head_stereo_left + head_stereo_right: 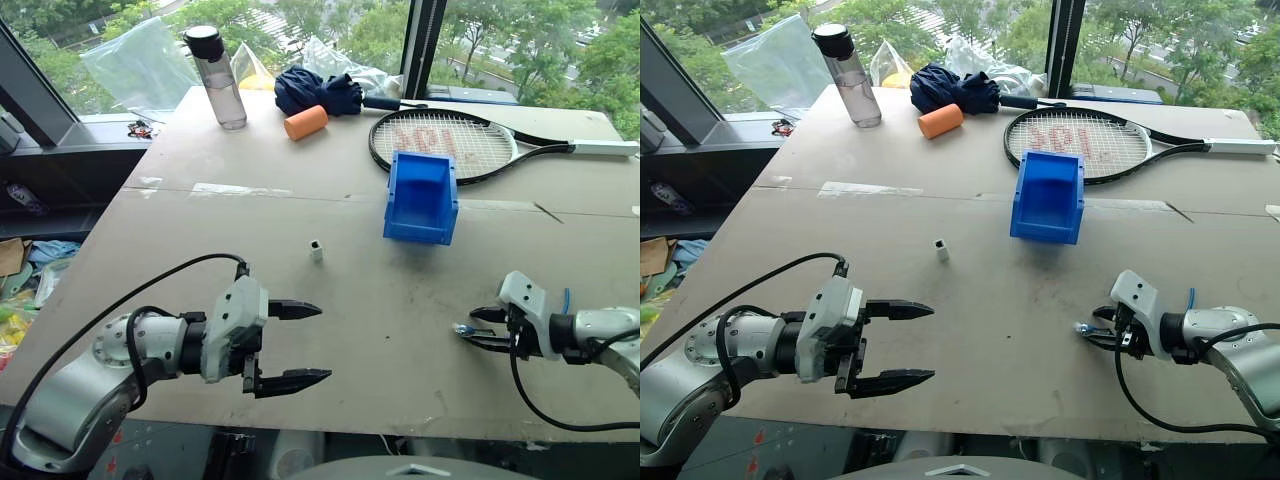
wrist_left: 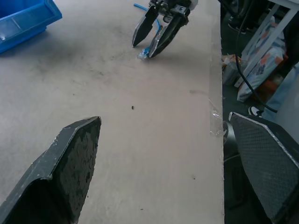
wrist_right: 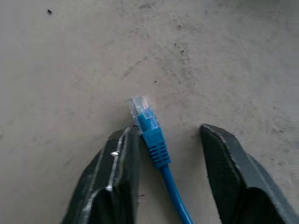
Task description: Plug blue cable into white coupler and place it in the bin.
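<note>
Windows and green trees sit behind a big grey board table (image 1: 330, 330), and we're hovering both arms over its near edge. Our left gripper (image 1: 290, 345) hangs with its two black fingers spread wide and nothing between them, pointing across toward our other arm. Our right gripper (image 1: 478, 330) is low over the board with its jaws partly apart; in the right wrist view the blue cable (image 3: 156, 149) lies between the two fingers, its clear plug poking out just past the tips, lying against one finger with a clear gap to the other, so we wouldn't call it a firm pinch, more of a loose straddle, and we cannot tell whether the cable is truly held. The white coupler (image 1: 316, 250) stands alone on the board, ahead of the left gripper and well apart from both, untouched. The bin (image 1: 421, 197) sits further out, beyond the coupler and ahead of the right gripper, with nothing in it that we can see. So, by our reckoning, we're early: the plug is not in the coupler, the coupler still needs picking up, the two need mating, and the joined pair still has to go into the bin.
</note>
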You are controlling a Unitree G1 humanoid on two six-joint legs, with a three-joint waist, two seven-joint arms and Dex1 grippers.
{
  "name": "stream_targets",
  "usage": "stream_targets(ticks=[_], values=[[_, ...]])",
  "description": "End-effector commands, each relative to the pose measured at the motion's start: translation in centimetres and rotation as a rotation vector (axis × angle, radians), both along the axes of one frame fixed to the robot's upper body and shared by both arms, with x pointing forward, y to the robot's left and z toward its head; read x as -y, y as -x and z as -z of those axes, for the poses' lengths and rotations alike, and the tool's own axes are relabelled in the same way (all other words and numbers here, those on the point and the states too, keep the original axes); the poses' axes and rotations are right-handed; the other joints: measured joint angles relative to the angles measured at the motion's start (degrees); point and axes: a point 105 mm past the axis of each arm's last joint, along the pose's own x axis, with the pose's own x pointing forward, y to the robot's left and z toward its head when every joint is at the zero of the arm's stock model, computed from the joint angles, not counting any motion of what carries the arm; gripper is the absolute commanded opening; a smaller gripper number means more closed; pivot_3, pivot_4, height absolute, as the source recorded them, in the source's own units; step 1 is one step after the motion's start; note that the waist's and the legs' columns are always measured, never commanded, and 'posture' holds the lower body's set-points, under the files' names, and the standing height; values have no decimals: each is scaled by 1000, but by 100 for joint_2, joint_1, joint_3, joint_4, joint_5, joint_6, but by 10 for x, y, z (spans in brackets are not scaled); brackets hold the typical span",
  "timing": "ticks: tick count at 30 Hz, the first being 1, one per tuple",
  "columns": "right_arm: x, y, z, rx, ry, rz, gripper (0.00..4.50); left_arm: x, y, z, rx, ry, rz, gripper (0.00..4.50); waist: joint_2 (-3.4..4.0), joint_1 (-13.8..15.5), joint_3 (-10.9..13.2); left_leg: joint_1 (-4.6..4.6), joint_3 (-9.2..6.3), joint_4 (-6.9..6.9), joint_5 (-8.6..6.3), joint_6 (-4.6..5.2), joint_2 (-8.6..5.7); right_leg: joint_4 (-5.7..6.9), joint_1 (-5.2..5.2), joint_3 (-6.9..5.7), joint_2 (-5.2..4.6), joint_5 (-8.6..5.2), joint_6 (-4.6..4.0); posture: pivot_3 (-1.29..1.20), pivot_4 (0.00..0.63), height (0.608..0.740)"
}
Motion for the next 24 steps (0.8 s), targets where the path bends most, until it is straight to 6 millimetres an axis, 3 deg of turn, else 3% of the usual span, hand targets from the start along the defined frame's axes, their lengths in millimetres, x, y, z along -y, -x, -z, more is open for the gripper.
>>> stream_targets(ticks=[1,2,6,9,15,19,20,22,24], values=[[-5,7,11,-28,-8,-26,209,6,0,-5,36,-6,27,4500,-10,2,-7,0,-3,0,0,0,0,1,1,-1,2,0,0,0,150,740],[-8,7,10,-18,-11,-39,22,6,-1,-5,36,-6,26,4500,-15,-1,-11,0,-7,0,0,0,2,1,2,-1,6,0,0,0,150,740],[-28,4,4,30,-35,-103,22,6,-7,-5,41,-4,10,4500,-22,-35,-15,6,-9,0,0,0,14,5,9,-1,19,1,-1,0,150,740],[-51,-10,-5,87,-54,-153,22,4,-13,-4,41,-1,-15,4500,-25,-133,-16,13,-4,0,0,0,41,8,10,2,46,2,-2,0,150,740],[-119,-44,-24,152,-48,-338,22,-2,-39,2,98,-44,-89,4500,16,-148,8,11,-34,3,1,0,43,23,-4,6,70,15,-22,0,150,740],[-137,-54,-21,136,-13,-416,22,-1,-53,7,121,-80,-113,4500,13,-68,6,-1,-38,4,1,-1,40,19,-4,0,69,15,-24,0,150,740],[-138,-57,-19,131,-7,-416,621,-1,-57,10,126,-98,-129,4500,13,-34,6,-5,-38,5,1,-1,39,14,-5,-1,67,16,-24,0,150,740],[-129,-58,-14,132,20,-419,1146,-2,-48,20,131,-151,-113,4500,13,-13,7,-9,-33,8,1,-1,37,12,-6,1,63,16,-24,0,150,740],[-119,-53,-21,162,-5,-402,2041,5,-46,23,144,-156,-77,4500,19,10,7,-9,-18,8,1,-1,32,11,-9,11,55,15,-24,0,150,740]])
